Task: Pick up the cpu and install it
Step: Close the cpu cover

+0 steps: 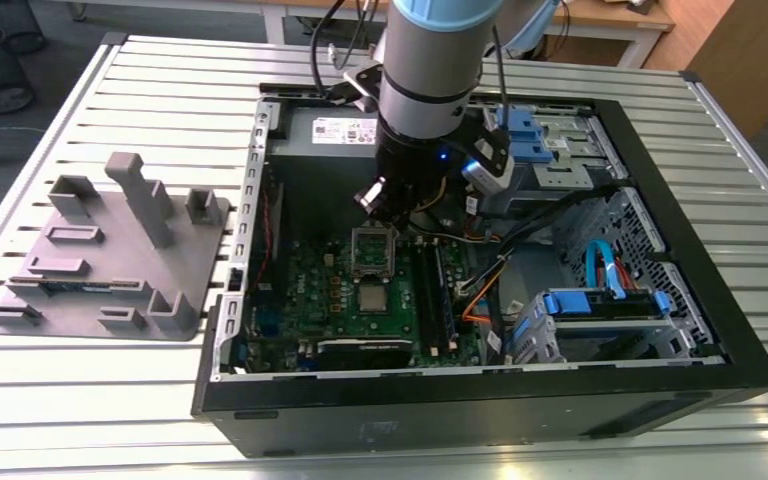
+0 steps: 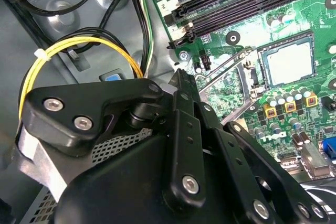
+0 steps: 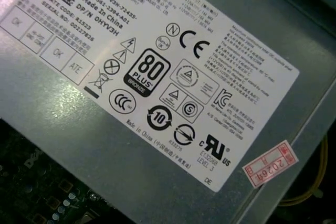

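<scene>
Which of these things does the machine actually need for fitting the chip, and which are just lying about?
For the job:
silver chip, sitting in its socket
green board around it
pincer, above the board

Just there:
grey tray with posts, outside the case
labelled metal box
yellow cable

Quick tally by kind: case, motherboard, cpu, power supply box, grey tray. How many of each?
computer case: 1
motherboard: 1
cpu: 1, sitting in the socket
power supply box: 1
grey tray: 1, on the table beside the case
Total: 5
</scene>
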Tool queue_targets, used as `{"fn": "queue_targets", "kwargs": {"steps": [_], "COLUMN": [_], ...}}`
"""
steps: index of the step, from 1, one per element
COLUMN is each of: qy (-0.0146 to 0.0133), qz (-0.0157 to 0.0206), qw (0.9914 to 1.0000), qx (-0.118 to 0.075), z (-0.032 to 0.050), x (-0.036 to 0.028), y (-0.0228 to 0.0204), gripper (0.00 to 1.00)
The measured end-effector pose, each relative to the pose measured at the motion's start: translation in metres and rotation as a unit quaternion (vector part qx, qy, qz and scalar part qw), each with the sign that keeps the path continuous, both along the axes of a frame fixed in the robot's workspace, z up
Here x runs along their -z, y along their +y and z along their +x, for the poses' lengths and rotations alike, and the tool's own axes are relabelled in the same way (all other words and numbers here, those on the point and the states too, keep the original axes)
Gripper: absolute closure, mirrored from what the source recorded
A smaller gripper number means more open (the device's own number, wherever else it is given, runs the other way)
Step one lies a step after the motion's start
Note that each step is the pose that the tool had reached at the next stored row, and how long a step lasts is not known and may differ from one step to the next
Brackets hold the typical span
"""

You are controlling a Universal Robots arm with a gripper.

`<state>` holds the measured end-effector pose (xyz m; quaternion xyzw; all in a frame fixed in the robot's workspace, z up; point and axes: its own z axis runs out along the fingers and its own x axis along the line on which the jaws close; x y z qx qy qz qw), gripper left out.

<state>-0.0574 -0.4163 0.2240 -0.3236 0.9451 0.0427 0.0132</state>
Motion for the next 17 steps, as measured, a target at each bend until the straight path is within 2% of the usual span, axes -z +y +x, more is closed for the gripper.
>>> {"fn": "queue_targets", "kwargs": {"steps": [8,17], "qy": [0.0000,0.0000], "qz": [-0.0001,-0.0010], "qw": [0.99951,0.99917], "qx": [-0.031,-0.041], "z": [0.0000,0.0000], "x": [0.0000,-0.0042], "y": [-0.0003,-0.0014], "gripper": [0.89,0.89]}}
